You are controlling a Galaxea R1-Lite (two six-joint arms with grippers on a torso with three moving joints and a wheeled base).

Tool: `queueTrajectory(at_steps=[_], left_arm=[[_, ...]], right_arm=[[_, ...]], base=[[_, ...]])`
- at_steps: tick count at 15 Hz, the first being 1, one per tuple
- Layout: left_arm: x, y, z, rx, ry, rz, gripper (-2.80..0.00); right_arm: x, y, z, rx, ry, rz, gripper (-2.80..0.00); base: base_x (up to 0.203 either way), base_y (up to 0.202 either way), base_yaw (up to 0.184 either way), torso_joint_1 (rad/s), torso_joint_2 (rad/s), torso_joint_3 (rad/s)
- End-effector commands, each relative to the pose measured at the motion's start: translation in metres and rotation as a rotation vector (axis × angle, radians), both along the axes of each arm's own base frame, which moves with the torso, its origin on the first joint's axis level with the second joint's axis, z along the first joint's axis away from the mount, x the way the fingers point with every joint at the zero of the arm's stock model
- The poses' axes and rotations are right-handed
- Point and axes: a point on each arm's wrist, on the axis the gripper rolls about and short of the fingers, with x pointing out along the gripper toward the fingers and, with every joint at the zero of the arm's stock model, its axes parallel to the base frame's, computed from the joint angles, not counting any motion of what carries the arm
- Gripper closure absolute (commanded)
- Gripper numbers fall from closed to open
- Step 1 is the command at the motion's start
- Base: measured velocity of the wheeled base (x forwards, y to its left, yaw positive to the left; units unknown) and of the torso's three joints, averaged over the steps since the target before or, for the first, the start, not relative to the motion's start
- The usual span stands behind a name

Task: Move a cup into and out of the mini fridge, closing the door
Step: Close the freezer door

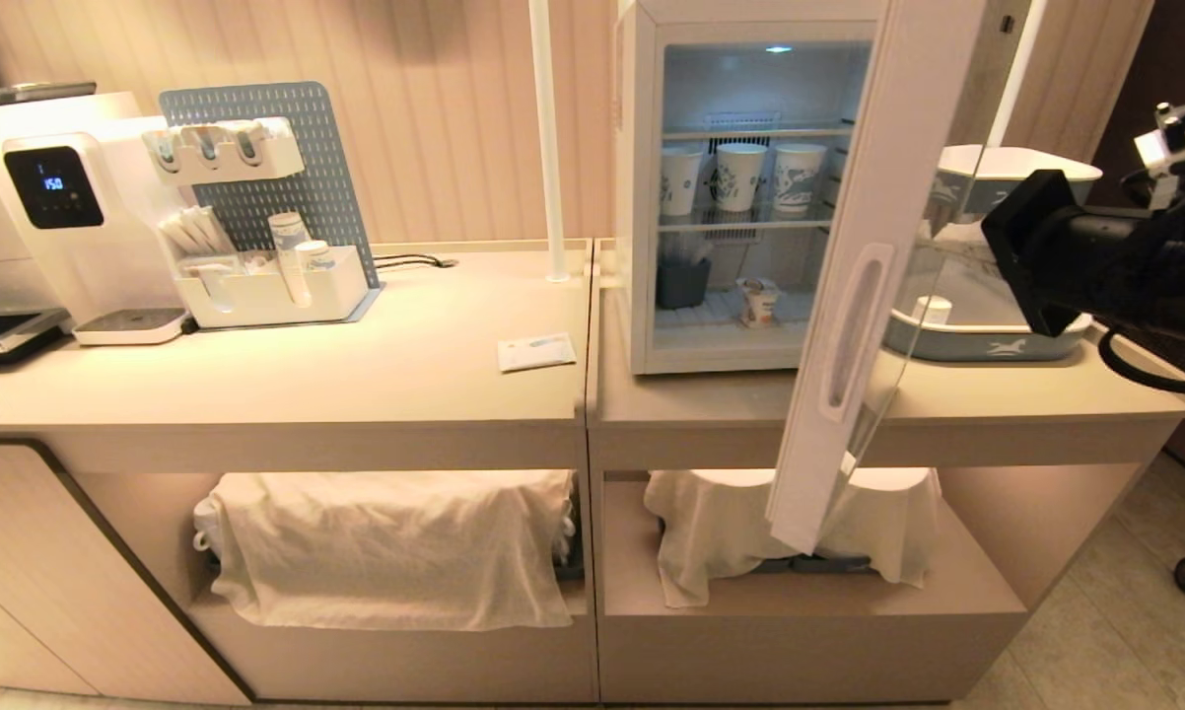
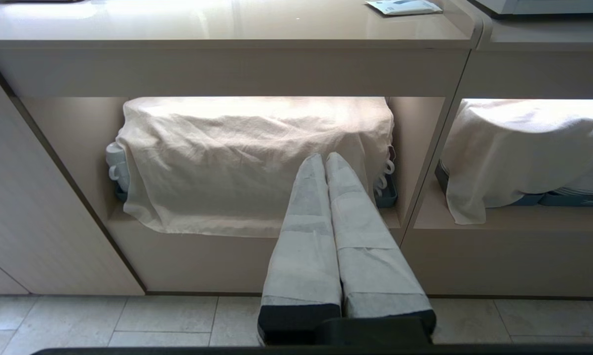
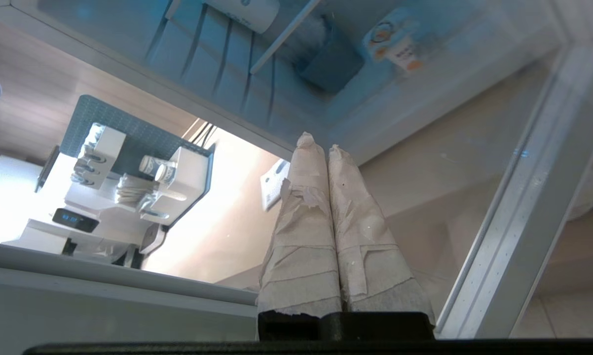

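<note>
- The cup [image 1: 758,300] stands on the bottom floor of the mini fridge [image 1: 642,197], whose door [image 1: 849,296] hangs wide open.
- It looks light, thin-walled and easily crushed; a gentle pinch on the body under the wider lid should suit.
- The right gripper [image 3: 317,143], fingers pressed together and empty, faces the open fridge.
- Only the left wrist view shows the left gripper [image 2: 324,159], also closed, parked low before a cloth-covered shelf [image 2: 257,162].

A long beige counter [image 1: 356,365] stands against a wall [image 1: 435,118] of pale vertical panels. Under the counter are open shelves, where cream cloths [image 1: 385,542] cover what seem to be stacked dishes (mostly hidden). Below the counter lies a floor [image 2: 129,320] of light tiles. Warm light falls on the counter.
</note>
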Motion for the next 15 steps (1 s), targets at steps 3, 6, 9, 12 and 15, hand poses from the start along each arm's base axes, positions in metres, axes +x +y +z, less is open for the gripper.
queueTrajectory(at_steps=[3, 6, 9, 12, 15], left_arm=[[0.0, 0.0, 0.0, -0.001, -0.001, 0.0, 0.0], [0.0, 0.0, 0.0, -0.001, -0.001, 0.0, 0.0], [0.0, 0.0, 0.0, -0.001, 0.0, 0.001, 0.0], [0.0, 0.0, 0.0, -0.001, 0.0, 0.0, 0.0], [0.0, 0.0, 0.0, -0.001, 0.001, 0.0, 0.0]], right_arm=[[0.044, 0.014, -0.009, 0.006, 0.026, 0.02, 0.0], [0.073, 0.022, -0.014, 0.01, 0.021, 0.038, 0.0], [0.098, 0.028, -0.015, -0.004, -0.008, 0.056, 0.0], [0.113, 0.032, -0.02, -0.083, -0.036, 0.088, 0.0], [0.125, 0.034, -0.022, -0.154, -0.065, 0.106, 0.0]], base=[[0.0, 0.0, 0.0, 0.0, 0.0, 0.0], [0.0, 0.0, 0.0, 0.0, 0.0, 0.0], [0.0, 0.0, 0.0, 0.0, 0.0, 0.0], [0.0, 0.0, 0.0, 0.0, 0.0, 0.0], [0.0, 0.0, 0.0, 0.0, 0.0, 0.0]])
